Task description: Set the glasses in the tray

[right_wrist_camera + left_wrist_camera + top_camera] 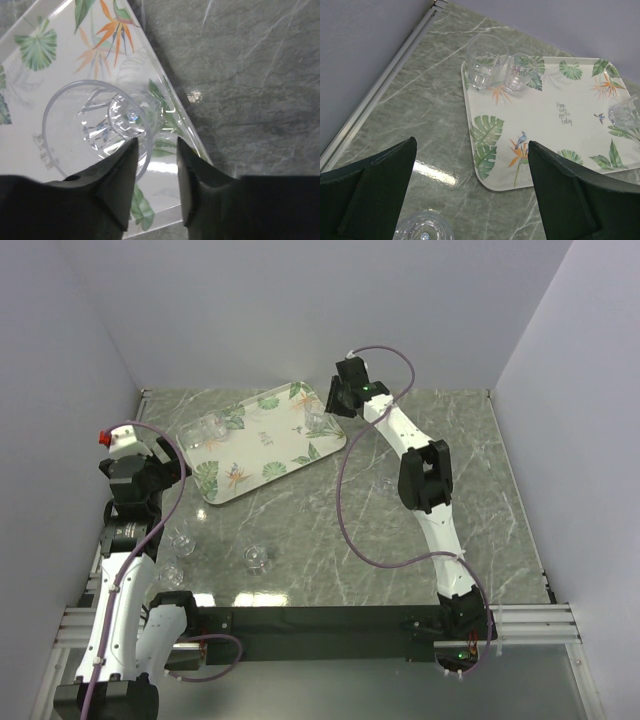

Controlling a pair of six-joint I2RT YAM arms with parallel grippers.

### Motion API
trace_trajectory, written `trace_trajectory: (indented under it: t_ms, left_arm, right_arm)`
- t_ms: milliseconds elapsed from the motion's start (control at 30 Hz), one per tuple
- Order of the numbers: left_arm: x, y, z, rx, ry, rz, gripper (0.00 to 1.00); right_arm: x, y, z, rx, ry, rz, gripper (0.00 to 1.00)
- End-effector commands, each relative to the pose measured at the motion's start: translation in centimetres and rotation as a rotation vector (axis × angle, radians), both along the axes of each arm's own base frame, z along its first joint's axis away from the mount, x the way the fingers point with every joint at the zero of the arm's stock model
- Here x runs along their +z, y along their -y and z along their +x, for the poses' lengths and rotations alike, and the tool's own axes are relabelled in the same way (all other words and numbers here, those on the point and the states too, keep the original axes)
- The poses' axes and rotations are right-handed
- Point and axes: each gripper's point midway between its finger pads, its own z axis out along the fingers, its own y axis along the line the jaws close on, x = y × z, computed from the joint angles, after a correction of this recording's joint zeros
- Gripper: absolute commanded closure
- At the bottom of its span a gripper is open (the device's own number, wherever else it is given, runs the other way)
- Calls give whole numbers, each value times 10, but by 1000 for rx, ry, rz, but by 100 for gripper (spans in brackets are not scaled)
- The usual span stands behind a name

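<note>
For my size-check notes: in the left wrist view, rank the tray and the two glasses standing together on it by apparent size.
1. tray
2. glass nearest the corner
3. glass beside it, somewhat smaller; similar distance, so ranking seems safe.

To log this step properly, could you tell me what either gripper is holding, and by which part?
Nothing appears held. The right gripper has its jaws parted at the rim of a glass standing in the tray; the left gripper is open, empty.
</note>
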Motion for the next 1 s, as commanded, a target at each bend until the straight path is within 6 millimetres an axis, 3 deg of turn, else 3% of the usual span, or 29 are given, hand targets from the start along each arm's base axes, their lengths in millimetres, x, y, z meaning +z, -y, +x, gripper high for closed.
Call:
trace_trajectory:
  t_ms: [0,67,267,533,633,767,800,833,867,900,933,967]
  left_arm:
    - [10,-1,4,-1,40,12,1]
    - [9,-1,4,-5,39,10,1]
    - [11,4,4,-30,48,5,1]
    - [7,25,11,-146,46,-30,1]
    - [3,36,17,-196,30,-69,1]
    - [9,53,22,-260,6,-154,1]
    - [19,59,22,-292,20,-174,1]
    - [22,64,21,-305,21,-208,1]
    - [20,68,18,-316,2,-227,1]
    - [26,70,16,-323,5,-242,1]
    - [25,74,13,-332,-11,-273,1]
    - [24,75,10,-331,-22,-287,1]
  right_arm:
    - [24,-1,9,4,56,38,51]
    - [38,-1,10,16,82,46,36]
    - [87,-1,7,54,175,74,15]
    - [152,7,-13,119,301,78,8]
    - [168,4,-38,255,333,61,7]
    - [182,1,-99,580,381,-15,7]
    - [181,2,-111,636,381,-32,7]
    - [164,6,-125,702,366,-70,7]
    - [181,6,-145,764,408,-53,7]
    - [180,9,-155,794,417,-62,6]
    - [164,15,-167,830,399,-85,7]
    - [178,18,-182,858,438,-83,6]
